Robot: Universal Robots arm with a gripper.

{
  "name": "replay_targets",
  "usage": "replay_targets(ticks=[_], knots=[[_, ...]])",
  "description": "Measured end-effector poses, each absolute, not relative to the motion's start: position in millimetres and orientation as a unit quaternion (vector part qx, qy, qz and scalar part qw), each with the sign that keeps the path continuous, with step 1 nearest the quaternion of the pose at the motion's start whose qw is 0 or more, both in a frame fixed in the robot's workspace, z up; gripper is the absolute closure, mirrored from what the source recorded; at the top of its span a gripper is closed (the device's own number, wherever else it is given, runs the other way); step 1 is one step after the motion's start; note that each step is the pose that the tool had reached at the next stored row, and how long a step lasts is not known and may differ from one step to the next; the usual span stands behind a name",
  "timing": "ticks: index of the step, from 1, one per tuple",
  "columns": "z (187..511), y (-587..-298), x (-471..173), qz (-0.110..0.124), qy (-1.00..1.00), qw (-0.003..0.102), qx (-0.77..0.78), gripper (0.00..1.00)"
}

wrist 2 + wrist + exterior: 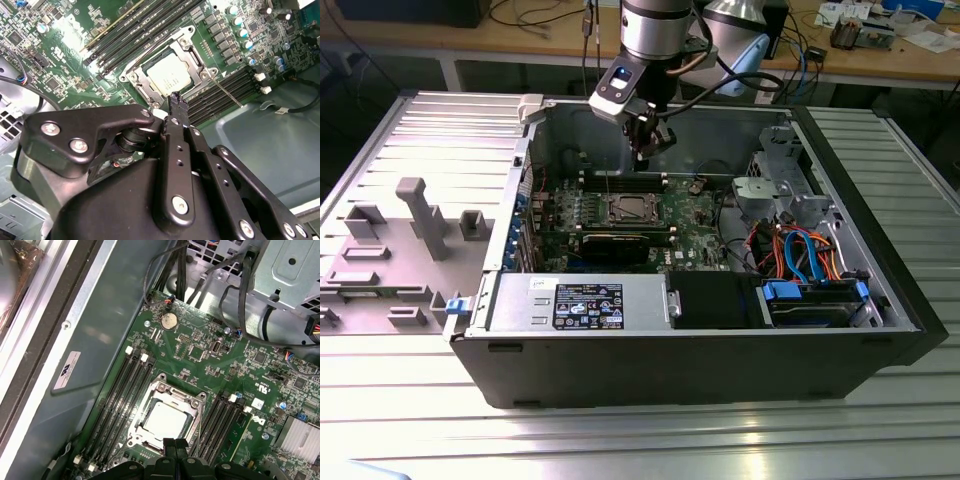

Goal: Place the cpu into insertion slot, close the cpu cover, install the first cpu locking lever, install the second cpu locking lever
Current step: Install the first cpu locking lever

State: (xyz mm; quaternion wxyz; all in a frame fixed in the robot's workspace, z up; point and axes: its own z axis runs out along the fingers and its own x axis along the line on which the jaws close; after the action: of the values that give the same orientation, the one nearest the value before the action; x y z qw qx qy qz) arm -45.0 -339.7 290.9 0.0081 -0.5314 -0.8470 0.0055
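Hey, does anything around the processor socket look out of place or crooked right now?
Yes: a thin metal lever sticks out from beside the cpu cover, slanting over the memory slots instead of lying along the frame. The cpu sits flat.

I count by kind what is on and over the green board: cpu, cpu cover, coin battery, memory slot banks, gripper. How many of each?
cpu: 1
cpu cover: 1
coin battery: 1
memory slot banks: 2
gripper: 1
Total: 6
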Motion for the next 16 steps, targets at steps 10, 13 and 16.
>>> replay_targets(ticks=[10, 13, 16], knots=[[291.0, -339.7, -45.0, 0.006, -0.87, 0.008, -0.492, 0.89], [291.0, -339.9, -45.3, 0.006, -0.879, 0.008, -0.477, 0.89], [290.9, -341.1, -46.0, 0.006, -0.882, 0.008, -0.471, 0.89]])
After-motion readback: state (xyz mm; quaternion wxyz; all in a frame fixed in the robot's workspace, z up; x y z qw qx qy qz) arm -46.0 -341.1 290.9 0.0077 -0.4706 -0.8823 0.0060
